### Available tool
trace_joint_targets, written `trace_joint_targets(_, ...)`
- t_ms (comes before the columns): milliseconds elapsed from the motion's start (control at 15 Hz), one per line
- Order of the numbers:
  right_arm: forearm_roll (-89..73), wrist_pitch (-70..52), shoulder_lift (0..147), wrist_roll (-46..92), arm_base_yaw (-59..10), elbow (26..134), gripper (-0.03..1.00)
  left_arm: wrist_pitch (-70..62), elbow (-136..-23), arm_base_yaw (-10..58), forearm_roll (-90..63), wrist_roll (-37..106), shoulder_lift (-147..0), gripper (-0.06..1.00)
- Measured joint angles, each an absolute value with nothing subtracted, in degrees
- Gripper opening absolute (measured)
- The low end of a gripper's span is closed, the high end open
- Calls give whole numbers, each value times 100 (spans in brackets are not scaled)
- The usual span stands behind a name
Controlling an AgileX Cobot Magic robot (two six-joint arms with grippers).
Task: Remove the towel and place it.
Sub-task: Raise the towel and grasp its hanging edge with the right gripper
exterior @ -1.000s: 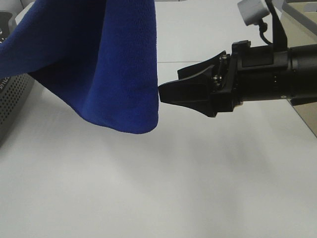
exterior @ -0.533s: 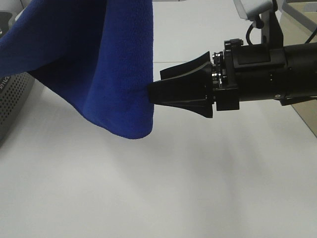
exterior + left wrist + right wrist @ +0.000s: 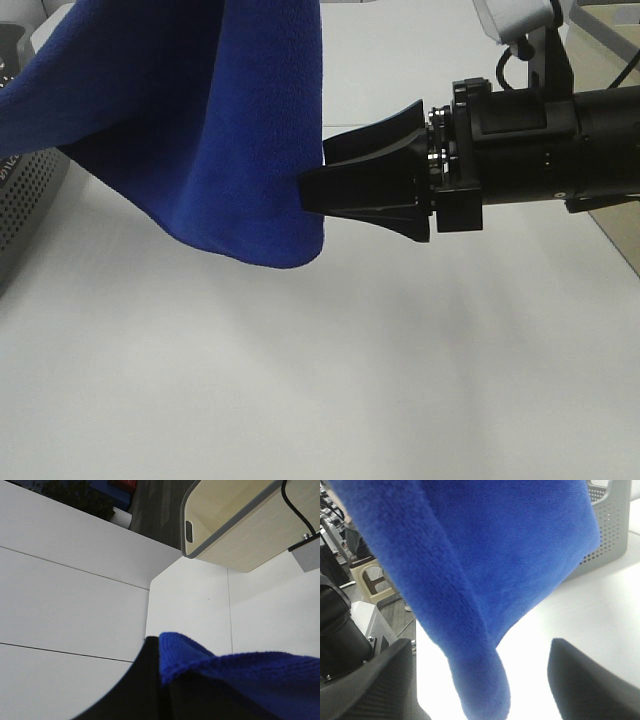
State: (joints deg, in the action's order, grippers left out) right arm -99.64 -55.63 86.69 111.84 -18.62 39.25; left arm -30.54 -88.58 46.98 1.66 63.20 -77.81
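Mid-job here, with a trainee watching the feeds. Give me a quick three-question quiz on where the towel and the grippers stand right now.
1. True or false: the right gripper is clamped shut on the towel.
2. Which one is shut on the towel? A) the left gripper B) the right gripper C) neither
3. Fill in: the grey perforated container at the left edge of the high view is a ____.

Key
1. False: its jaws stand open, with the towel's hanging fold between them.
2. A
3. basket
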Motion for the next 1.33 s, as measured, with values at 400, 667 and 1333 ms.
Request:
trace_joint_targets(400, -9958, -4996, 8669, 11356, -2653, 3925, 70, -3037, -8858, 4698, 166, 6320, -7821, 0)
trace_joint_targets(667, -9952, -4125, 8703, 11367, -2853, 3925, 69, -3037, -8858, 4698, 138, 6320, -7821, 0)
trace_joint_targets(1333, -9964, -4091, 8709, 10886, -2853, 3925, 34, -3037, -8858, 4698, 126, 6320, -7821, 0)
